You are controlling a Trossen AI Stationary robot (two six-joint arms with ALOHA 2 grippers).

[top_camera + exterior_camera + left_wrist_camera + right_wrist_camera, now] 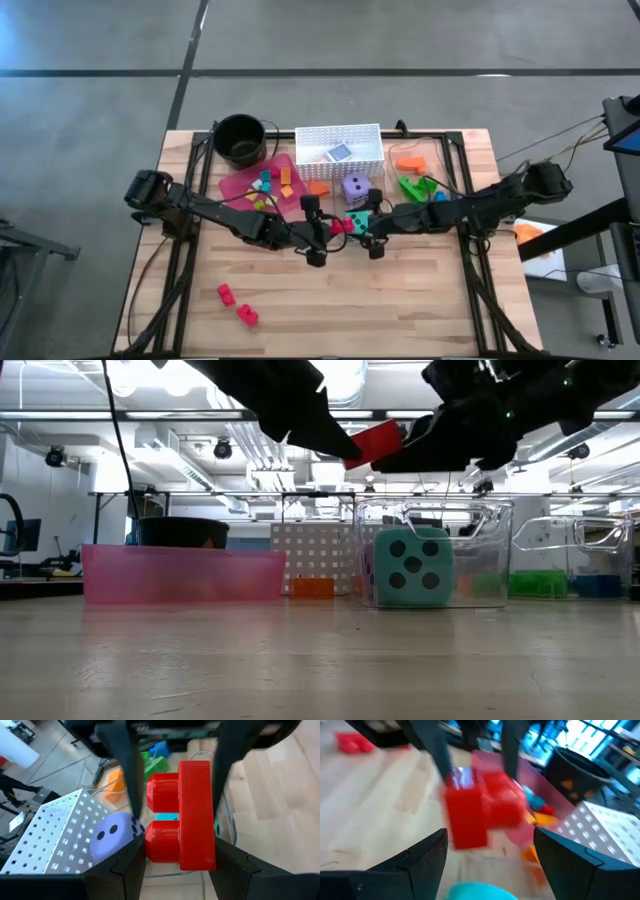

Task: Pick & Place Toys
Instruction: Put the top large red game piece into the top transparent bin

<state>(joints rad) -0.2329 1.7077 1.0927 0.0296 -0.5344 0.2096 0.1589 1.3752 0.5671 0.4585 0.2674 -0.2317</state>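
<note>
A red two-stud brick hangs over the table's middle, with my left gripper shut on it. My right gripper faces it from the table's right, open, one finger on either side of the brick. A teal die rests on the table just below them, and a purple die sits behind it. Two more red bricks lie near the front left. Several small bricks lie in the pink tray. My left gripper pinches the red brick between its two fingers, one on the stud ends, the other on the flat opposite face. The fingers come from the table's left, slanting slightly down. The brick is lifted clear, above the teal die. My right gripper's fingers flank the same brick; I cannot tell whether they touch it.
A white perforated basket and a black pot stand at the far edge. Green, orange and blue bricks lie at the right under my right arm. Bare wood fills the near half.
</note>
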